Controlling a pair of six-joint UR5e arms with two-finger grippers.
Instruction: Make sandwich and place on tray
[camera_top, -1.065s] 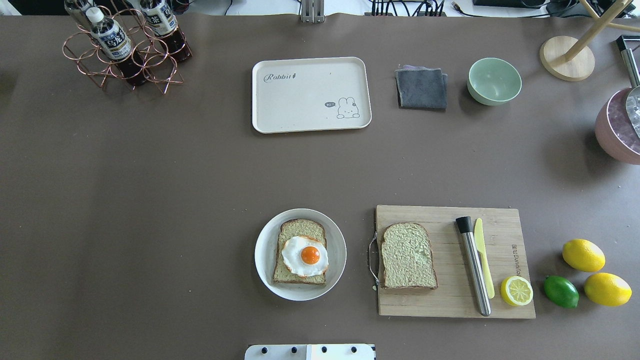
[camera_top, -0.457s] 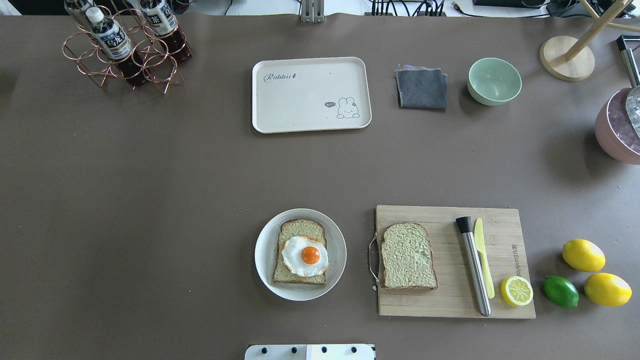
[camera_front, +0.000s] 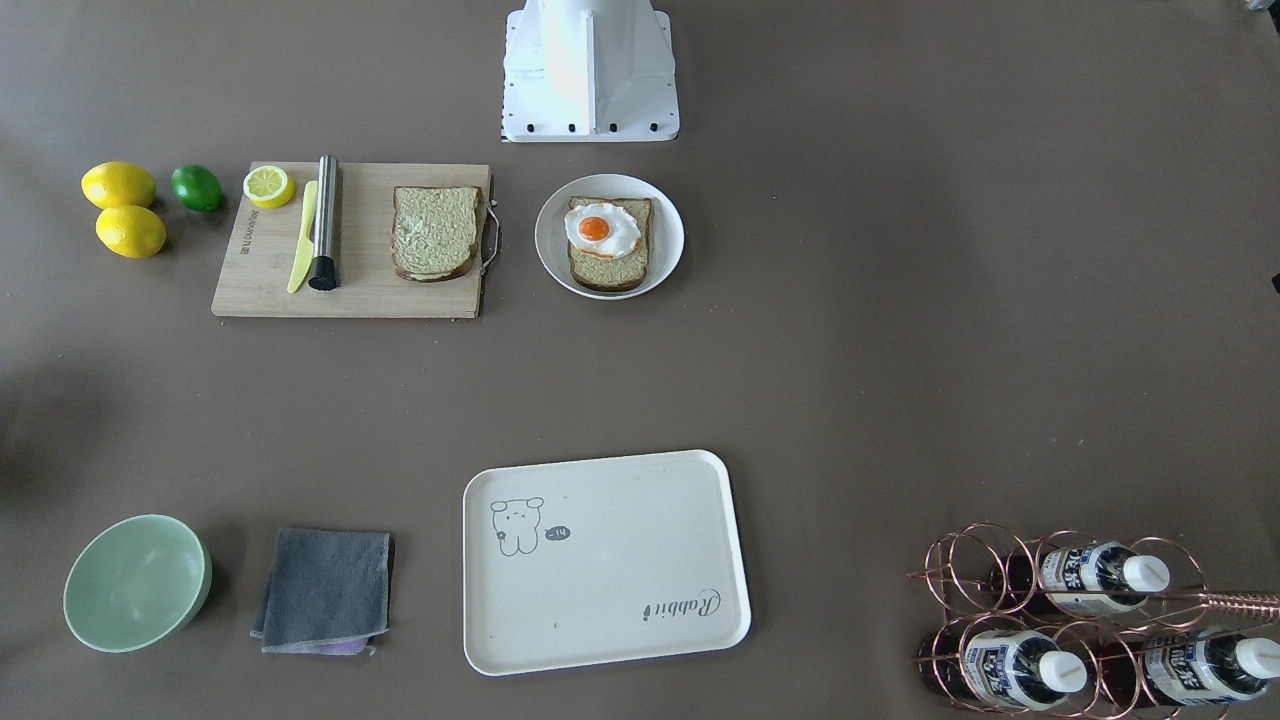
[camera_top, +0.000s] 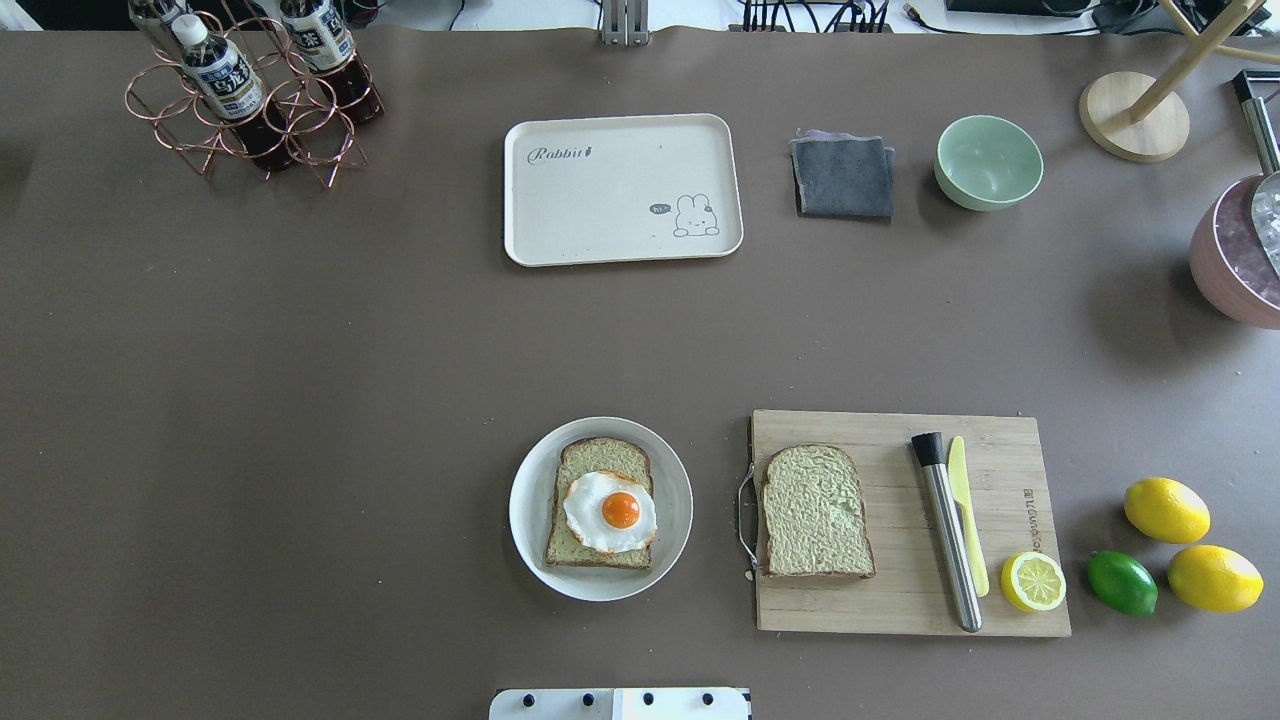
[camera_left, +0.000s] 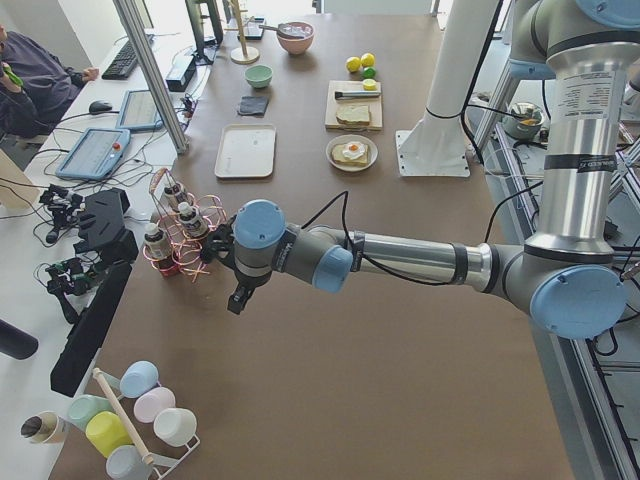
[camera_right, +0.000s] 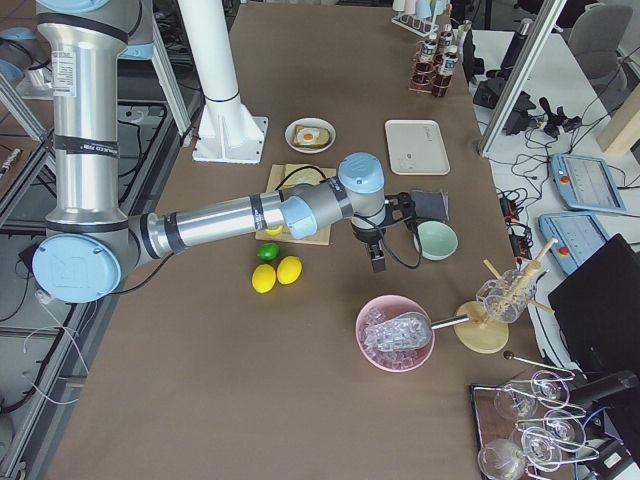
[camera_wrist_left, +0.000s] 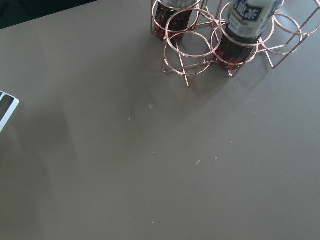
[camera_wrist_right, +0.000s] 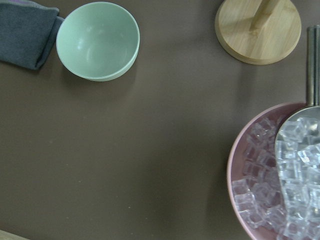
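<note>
One square bread slice (camera_top: 603, 455), brown-crusted with a rough greenish-tan face, lies flat on the round white plate (camera_top: 525, 510) with the glossy fried egg (camera_top: 610, 512) on top; the other slice (camera_top: 815, 512) lies bare on the wooden cutting board (camera_top: 900, 605) just beside that plate, alongside a steel rod (camera_top: 950, 540) and a yellow plastic knife (camera_top: 968, 520); the smooth, round-cornered cream tray (camera_top: 600, 200) sits well apart from both. Your right gripper (camera_right: 378, 262) hangs over bare table near the mint bowl (camera_right: 437, 240) and the folded grey cloth (camera_right: 430, 205), the board partly hidden behind its arm; you cannot tell whether its fingers are parted; your left gripper (camera_left: 237, 300) hangs just beside the copper wire rack (camera_left: 195, 250) of bottles (camera_left: 154, 240), well away from tray and bread; its grip cannot be judged either.
</note>
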